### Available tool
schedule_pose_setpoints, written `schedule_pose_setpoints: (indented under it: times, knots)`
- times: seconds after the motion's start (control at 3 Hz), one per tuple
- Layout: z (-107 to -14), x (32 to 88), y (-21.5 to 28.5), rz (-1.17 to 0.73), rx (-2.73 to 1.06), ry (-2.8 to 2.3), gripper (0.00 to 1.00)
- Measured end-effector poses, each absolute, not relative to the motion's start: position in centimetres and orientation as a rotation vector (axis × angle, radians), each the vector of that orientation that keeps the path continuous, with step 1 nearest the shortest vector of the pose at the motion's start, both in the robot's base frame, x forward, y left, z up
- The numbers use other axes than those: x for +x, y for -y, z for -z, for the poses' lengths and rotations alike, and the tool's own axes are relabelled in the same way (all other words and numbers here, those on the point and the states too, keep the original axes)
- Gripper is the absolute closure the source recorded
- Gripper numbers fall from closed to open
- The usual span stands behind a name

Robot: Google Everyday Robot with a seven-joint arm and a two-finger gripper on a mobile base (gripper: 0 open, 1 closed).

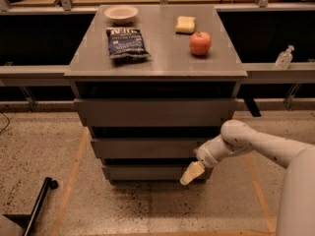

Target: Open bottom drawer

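The claw (191,173) hangs low, below the grey surface's (162,65) right front. Above it sits a red apple (200,43), with a yellow sponge (185,24) beyond. Up-left lie a blue chip bag (127,43) and a white bowl (121,14). Up-right, a clear bottle (284,58) stands on a ledge (275,73).

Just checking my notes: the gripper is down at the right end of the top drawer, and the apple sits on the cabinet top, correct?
No. The camera view shows the gripper at the right end of the bottom drawer, not the top one. The apple does sit on the cabinet top.
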State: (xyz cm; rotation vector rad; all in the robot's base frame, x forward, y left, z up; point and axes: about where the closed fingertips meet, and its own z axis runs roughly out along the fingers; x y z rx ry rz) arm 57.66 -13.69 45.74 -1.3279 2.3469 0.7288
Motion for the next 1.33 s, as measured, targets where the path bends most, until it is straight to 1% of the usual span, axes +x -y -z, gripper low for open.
schedule_pose_setpoints:
  times: [0.67, 1.0, 1.33]
  knots:
    - [-37.1, 61.0, 14.8, -0.956, -1.124, -2.286, 0.00]
    - [-34.5, 62.6, 15.1, -1.002, -1.069, -2.283, 0.00]
    - [-34.5, 63.1, 15.3, -0.995, -1.063, -2.279, 0.00]
